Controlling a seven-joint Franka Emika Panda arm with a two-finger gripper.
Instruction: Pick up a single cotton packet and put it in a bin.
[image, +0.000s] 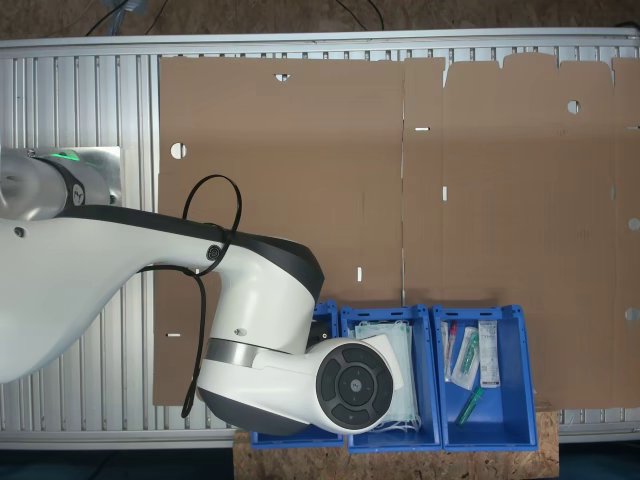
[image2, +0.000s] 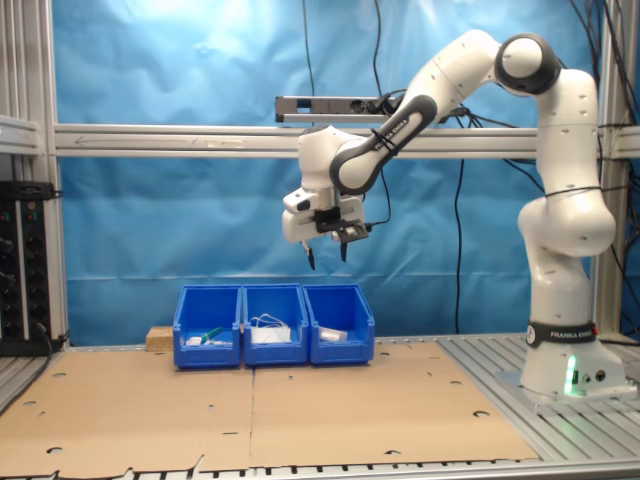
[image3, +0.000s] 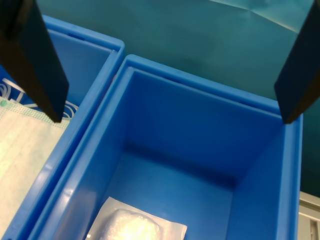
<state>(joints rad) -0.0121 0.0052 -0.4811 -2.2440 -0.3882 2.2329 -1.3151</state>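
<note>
While the gripper (image2: 327, 258) hangs high over the row of bins, its fingers (image3: 40, 70) are spread apart and hold nothing. Straight below, at 6 o'clock from the gripper in the second exterior view, stands the end bin (image3: 210, 150). A white packet (image3: 135, 225) lies flat on its floor, cut off by the frame edge in the wrist view. No print is legible on it, so it may not be the cotton packet. The arm (image: 150, 300) hides this bin in the first exterior view.
</note>
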